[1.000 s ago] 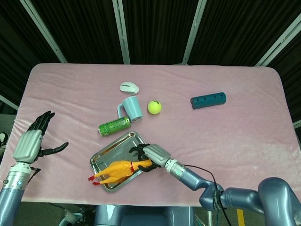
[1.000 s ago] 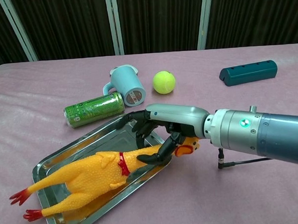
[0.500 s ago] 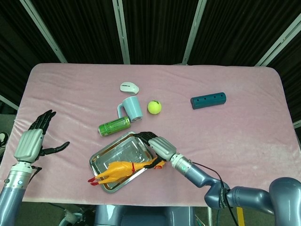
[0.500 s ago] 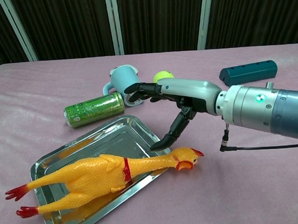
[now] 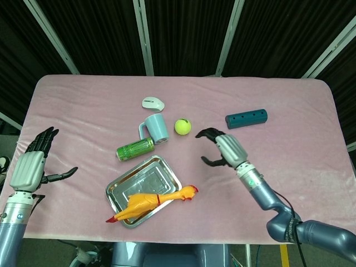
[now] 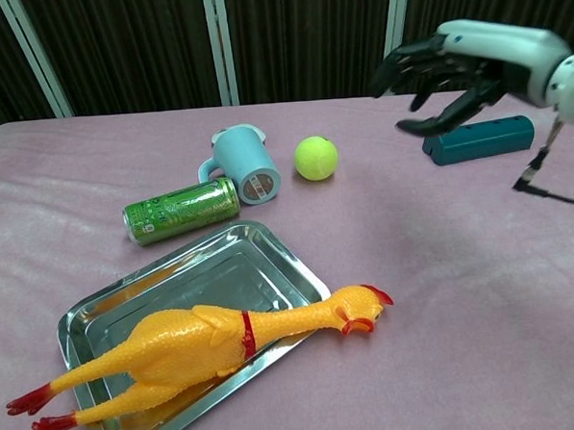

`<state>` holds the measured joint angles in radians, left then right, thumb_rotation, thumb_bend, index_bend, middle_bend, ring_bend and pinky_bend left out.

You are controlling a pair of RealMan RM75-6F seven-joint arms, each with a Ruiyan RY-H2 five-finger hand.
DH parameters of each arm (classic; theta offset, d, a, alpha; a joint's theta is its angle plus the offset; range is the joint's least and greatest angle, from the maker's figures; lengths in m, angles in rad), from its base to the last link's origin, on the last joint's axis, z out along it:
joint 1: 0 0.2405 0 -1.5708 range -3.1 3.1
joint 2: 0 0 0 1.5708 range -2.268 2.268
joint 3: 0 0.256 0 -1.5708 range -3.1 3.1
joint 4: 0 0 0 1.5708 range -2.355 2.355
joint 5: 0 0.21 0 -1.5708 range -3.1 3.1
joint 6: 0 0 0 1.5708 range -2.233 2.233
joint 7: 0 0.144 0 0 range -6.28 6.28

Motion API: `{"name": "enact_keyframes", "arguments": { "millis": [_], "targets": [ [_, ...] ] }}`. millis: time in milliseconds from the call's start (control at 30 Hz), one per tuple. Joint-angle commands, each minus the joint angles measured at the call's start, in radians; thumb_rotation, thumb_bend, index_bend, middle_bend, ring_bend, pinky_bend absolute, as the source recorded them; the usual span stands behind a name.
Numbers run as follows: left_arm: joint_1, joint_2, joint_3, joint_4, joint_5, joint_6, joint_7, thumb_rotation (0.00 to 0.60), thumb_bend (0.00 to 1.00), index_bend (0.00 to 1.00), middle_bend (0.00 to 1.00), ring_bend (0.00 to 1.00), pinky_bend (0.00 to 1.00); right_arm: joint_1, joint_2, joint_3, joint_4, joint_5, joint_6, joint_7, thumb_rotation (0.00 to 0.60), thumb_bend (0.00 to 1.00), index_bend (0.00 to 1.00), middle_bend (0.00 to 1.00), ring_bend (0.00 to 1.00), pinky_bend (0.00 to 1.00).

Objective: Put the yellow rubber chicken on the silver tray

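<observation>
The yellow rubber chicken [image 5: 149, 202] [image 6: 188, 345] lies across the near corner of the silver tray [image 5: 149, 177] [image 6: 213, 277]. Its body rests in the tray, its head hangs over the right rim and its red feet stick out past the left rim. My right hand [image 5: 222, 148] [image 6: 453, 67] is lifted well to the right of the tray, fingers half curled and empty. Far to the left my left hand [image 5: 30, 164] hovers over the table edge, fingers apart, holding nothing; the chest view does not show it.
Behind the tray lie a green can [image 5: 135, 148] [image 6: 181, 211], a light blue mug [image 5: 154, 128] [image 6: 244, 164], a tennis ball [image 5: 182, 127] [image 6: 317, 158] and a white mouse [image 5: 153, 103]. A teal block [image 5: 246, 119] [image 6: 478, 139] sits at the back right on the pink cloth.
My right hand let go of the chicken's neck, rose and pulled away to the right. The chicken settled with its head over the tray's rim. The left hand barely shifted.
</observation>
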<state>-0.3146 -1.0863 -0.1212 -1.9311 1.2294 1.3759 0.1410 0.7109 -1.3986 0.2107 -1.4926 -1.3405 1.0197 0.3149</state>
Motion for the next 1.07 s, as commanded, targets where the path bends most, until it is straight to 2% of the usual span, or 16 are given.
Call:
{"name": "enact_keyframes", "arguments": {
  "millis": [33, 233, 333, 400, 467, 533, 667, 1067],
  "targets": [
    [0.008, 0.004, 0.004, 0.005, 0.006, 0.009, 0.01, 0.599, 0.0, 0.0, 0.0, 0.0, 0.13, -0.052, 0.062, 0.013, -0.007, 0.029, 0.047, -0.018, 0.6, 0.45, 0.4, 0.34, 0.27, 0.35],
    [0.036, 0.011, 0.005, 0.027, 0.024, 0.045, 0.003, 0.6, 0.0, 0.01, 0.01, 0.0, 0.09, -0.13, 0.125, -0.002, 0.011, 0.035, 0.145, -0.105, 0.6, 0.45, 0.4, 0.34, 0.27, 0.35],
    [0.063, 0.007, 0.011, 0.046, 0.046, 0.086, 0.001, 0.6, 0.0, 0.02, 0.02, 0.0, 0.09, -0.187, 0.158, -0.026, 0.014, 0.028, 0.206, -0.147, 0.6, 0.45, 0.39, 0.34, 0.24, 0.31],
    [0.081, 0.001, 0.019, 0.056, 0.065, 0.109, -0.001, 0.6, 0.0, 0.02, 0.02, 0.0, 0.08, -0.252, 0.229, -0.104, -0.038, -0.008, 0.215, -0.169, 0.6, 0.45, 0.36, 0.34, 0.21, 0.26],
    [0.093, 0.001, 0.033, 0.062, 0.089, 0.117, -0.002, 0.6, 0.0, 0.02, 0.02, 0.0, 0.08, -0.265, 0.248, -0.104, -0.032, -0.011, 0.23, -0.186, 0.6, 0.45, 0.32, 0.33, 0.17, 0.22],
    [0.103, 0.01, 0.052, 0.066, 0.118, 0.116, -0.007, 0.6, 0.0, 0.02, 0.01, 0.0, 0.07, -0.303, 0.267, -0.127, -0.044, -0.032, 0.273, -0.215, 0.6, 0.45, 0.25, 0.31, 0.13, 0.18],
    [0.133, 0.016, 0.081, 0.075, 0.168, 0.141, -0.008, 0.6, 0.0, 0.02, 0.01, 0.0, 0.06, -0.374, 0.268, -0.164, -0.037, -0.057, 0.349, -0.274, 0.6, 0.45, 0.17, 0.27, 0.09, 0.15],
    [0.238, 0.013, 0.154, 0.081, 0.238, 0.215, -0.025, 0.6, 0.0, 0.01, 0.0, 0.0, 0.03, -0.559, 0.223, -0.198, -0.028, -0.101, 0.577, -0.291, 0.6, 0.45, 0.12, 0.24, 0.06, 0.12]
  ]
}}
